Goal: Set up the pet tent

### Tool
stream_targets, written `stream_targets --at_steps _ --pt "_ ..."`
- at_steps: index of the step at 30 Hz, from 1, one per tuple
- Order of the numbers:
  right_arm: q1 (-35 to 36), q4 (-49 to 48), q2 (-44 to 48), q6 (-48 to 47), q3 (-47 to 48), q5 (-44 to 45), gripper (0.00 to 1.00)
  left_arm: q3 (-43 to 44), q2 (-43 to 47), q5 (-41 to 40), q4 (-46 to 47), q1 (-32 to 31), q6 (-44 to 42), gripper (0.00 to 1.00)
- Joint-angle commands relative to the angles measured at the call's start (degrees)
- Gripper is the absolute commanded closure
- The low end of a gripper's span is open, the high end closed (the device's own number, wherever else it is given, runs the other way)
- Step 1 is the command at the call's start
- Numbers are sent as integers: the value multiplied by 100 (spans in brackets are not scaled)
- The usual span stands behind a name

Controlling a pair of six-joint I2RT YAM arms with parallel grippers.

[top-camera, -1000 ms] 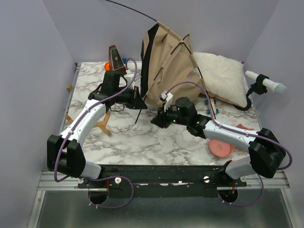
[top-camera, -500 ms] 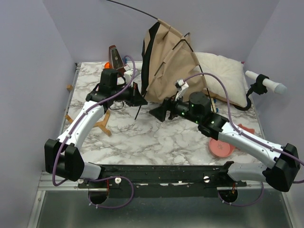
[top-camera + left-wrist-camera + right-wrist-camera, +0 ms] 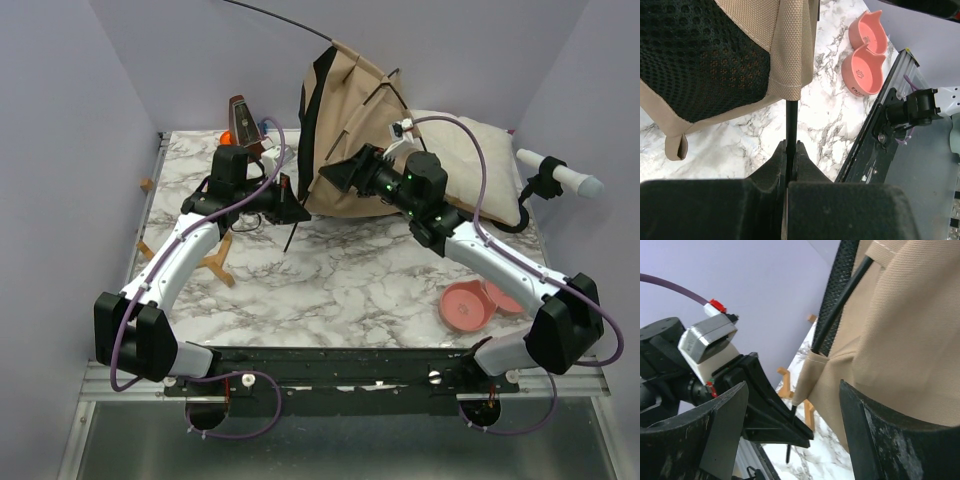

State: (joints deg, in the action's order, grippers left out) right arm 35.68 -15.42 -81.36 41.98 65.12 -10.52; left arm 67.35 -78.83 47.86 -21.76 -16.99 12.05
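Note:
The pet tent (image 3: 355, 130), tan fabric with a black lining, stands half collapsed at the back of the table. One thin black pole (image 3: 270, 15) sticks out past its top. My left gripper (image 3: 293, 208) is shut on the lower end of a black pole (image 3: 790, 125), just below the tent's tan hem (image 3: 790, 45). The pole tip (image 3: 289, 242) hangs near the table. My right gripper (image 3: 335, 175) is open and raised against the tent's lower front. In the right wrist view its jaws (image 3: 792, 387) stand wide apart, with tan fabric (image 3: 905, 340) beside one finger and nothing gripped.
A white pillow (image 3: 470, 160) lies behind the tent on the right. Pink double bowls (image 3: 475, 303) sit front right. A brown metronome-like object (image 3: 242, 120) stands at back left, and a wooden piece (image 3: 215, 262) lies under the left arm. A white-handled tool (image 3: 560, 175) sits at the right edge.
My right arm has risen from the table and swung back to the tent's front, and its jaws have opened. The left gripper has shifted slightly and still grips the pole.

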Motion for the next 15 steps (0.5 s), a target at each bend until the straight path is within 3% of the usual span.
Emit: stream_targets --at_steps 1,7,15 --pt "-9 -447 -2 280 238 -184 21 -9 177 -22 567 72 -14 100" --pt "-91 -551 -45 379 295 -43 32 -17 179 -5 582 66 13 100" --pt "-242 -535 -490 452 634 92 36 -44 219 13 614 65 25 100"
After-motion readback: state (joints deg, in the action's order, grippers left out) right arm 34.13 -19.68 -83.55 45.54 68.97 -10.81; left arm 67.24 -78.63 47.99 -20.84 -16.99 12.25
